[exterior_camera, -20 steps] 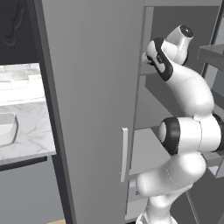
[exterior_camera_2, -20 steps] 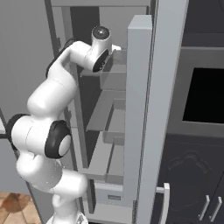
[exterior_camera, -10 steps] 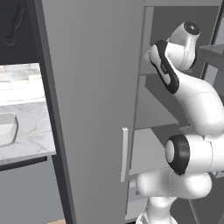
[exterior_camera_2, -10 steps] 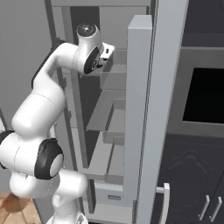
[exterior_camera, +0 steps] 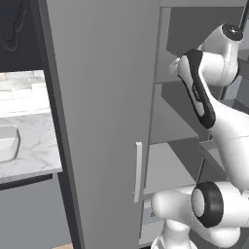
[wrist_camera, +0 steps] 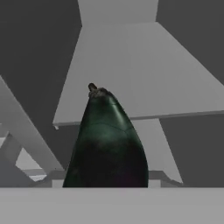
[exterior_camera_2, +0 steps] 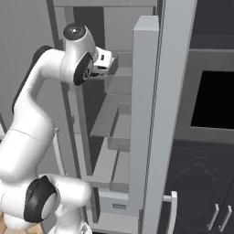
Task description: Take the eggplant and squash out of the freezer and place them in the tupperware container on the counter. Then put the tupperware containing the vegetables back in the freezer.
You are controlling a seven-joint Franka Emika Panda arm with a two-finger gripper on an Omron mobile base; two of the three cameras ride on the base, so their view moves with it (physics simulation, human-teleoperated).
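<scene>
A dark green, glossy eggplant [wrist_camera: 107, 144] with a brownish stem tip rises from the bottom of the hand view, between my fingers and covering them. My gripper [exterior_camera_2: 109, 64] is shut on it, high up at the open freezer, just in front of its grey inner shelves [exterior_camera_2: 119, 84]. The freezer's flat grey door [exterior_camera: 97, 97] stands open to the right, with its slim pale handle [exterior_camera: 138, 170] low on it. The white tupperware container [exterior_camera: 7, 143] lies on the marble counter [exterior_camera: 34, 146] at the far left. The squash is out of view.
A grey shelf [wrist_camera: 131, 70] spreads out ahead of the eggplant, with lower shelf edges [wrist_camera: 26, 131] to the left. A second grey door panel [exterior_camera_2: 144, 114] stands beside the hand. A black oven [exterior_camera_2: 215, 100] and dark cabinet fronts [exterior_camera_2: 201, 183] lie to the right.
The wrist has drawn back out of the freezer's upper shelf space and the forearm has swung upright. The door and the tupperware have not moved.
</scene>
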